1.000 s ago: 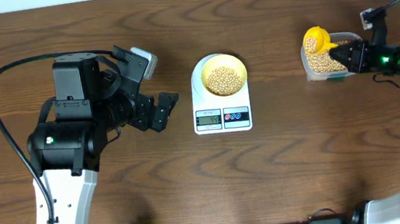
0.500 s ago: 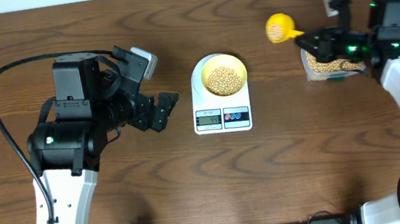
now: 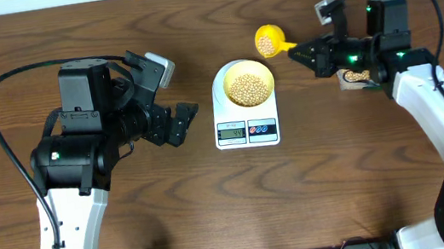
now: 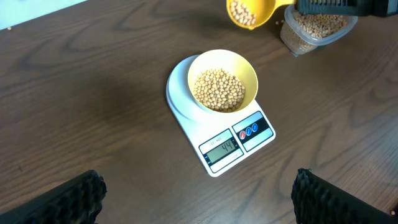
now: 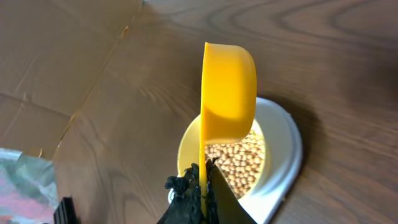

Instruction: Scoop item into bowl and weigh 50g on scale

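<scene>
The clear plastic container (image 4: 317, 28) is largely hidden under the right arm in the overhead view and is cut off by the frame edge in the left wrist view, where soybeans (image 4: 217, 90) are seen filling it. The yellow scoop (image 3: 267, 41) is cropped at the top of the left wrist view. In the right wrist view it is seen edge-on from behind, so its load is concealed there. Overhead, beans are visible inside it. The scoop's handle is clamped between the closed fingers of the right gripper (image 3: 302, 49), and the scoop is held above the table (image 3: 341, 178), just beside the rim of the bowl (image 4: 249, 68) on the right arm's side. The pale yellow bowl is seated on the round platform of the white scale (image 3: 219, 103) and is partly filled with beans. The display (image 4: 225, 147) is too small to read overhead, but appears to show 44 in the left wrist view. The left gripper (image 3: 173, 95) is spread wide with nothing in it, well apart from the scale.
</scene>
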Motion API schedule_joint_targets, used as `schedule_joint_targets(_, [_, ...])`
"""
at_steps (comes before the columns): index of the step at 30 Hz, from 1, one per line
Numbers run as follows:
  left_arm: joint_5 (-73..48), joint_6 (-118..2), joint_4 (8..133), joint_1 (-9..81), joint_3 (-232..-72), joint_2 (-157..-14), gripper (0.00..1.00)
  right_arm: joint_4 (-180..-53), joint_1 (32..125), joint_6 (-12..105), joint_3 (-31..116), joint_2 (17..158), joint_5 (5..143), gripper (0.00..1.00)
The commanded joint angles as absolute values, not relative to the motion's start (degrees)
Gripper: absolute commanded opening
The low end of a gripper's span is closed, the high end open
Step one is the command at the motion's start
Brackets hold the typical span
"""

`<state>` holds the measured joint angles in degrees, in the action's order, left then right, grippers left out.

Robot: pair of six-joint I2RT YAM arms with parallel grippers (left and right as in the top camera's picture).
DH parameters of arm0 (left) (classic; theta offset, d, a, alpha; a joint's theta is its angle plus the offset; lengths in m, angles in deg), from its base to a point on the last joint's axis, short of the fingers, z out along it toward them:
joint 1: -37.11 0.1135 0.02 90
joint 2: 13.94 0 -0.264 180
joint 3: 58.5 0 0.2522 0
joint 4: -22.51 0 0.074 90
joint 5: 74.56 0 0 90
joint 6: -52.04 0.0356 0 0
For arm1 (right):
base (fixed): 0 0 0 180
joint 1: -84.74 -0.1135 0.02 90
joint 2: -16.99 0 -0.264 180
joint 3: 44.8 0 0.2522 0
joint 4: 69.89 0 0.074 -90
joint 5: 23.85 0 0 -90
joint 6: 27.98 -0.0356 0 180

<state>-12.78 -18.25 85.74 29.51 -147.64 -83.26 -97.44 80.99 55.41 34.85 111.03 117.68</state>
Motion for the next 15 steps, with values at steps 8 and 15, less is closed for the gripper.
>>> schedule_joint_targets(8, [-13.51,-18.30,85.76,29.75,-147.51,-83.18,0.98,-97.17,76.80,60.59,34.83,111.07,117.02,0.01])
schedule_joint_targets(15, [-13.51,-18.30,85.76,29.75,-147.51,-83.18,0.98,-97.81,75.62,64.48,34.83,111.07,115.21,0.01])
